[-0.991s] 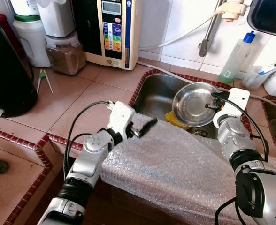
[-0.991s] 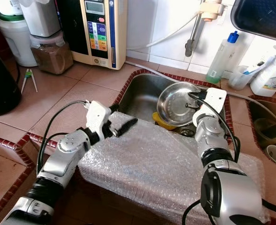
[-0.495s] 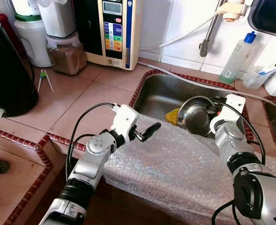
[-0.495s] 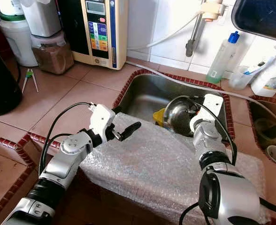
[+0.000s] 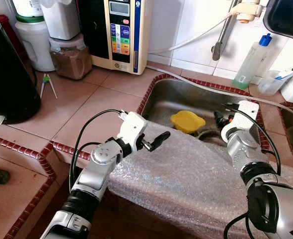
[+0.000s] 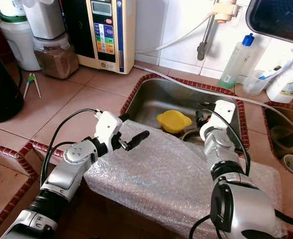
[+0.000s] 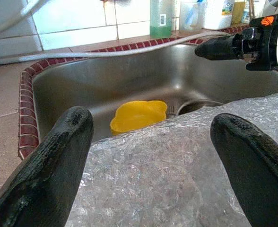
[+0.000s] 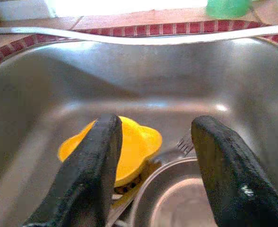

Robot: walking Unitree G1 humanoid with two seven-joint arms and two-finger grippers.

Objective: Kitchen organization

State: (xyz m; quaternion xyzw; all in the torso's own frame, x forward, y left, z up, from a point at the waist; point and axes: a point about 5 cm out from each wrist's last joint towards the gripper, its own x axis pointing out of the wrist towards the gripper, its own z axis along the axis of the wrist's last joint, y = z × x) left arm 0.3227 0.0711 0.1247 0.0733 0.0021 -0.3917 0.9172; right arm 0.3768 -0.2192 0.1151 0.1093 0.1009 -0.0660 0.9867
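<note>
Both claws gape empty: right gripper (image 8: 151, 156) hovers over the steel bowl (image 8: 177, 198) beside the yellow cup (image 5: 187, 121) in the sink (image 5: 171, 94); left gripper (image 7: 153, 156) over bubble wrap (image 5: 186, 174).

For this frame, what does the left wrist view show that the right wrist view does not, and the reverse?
Left wrist view alone: the clear bubble wrap sheet draped over the sink's near edge, and the right claw reaching above the basin. Right wrist view alone: the inside bottom of the round steel bowl lying low in the basin. Shared: the stainless steel sink and the yellow plastic lid-like piece on its floor. Both claws are open.
</note>
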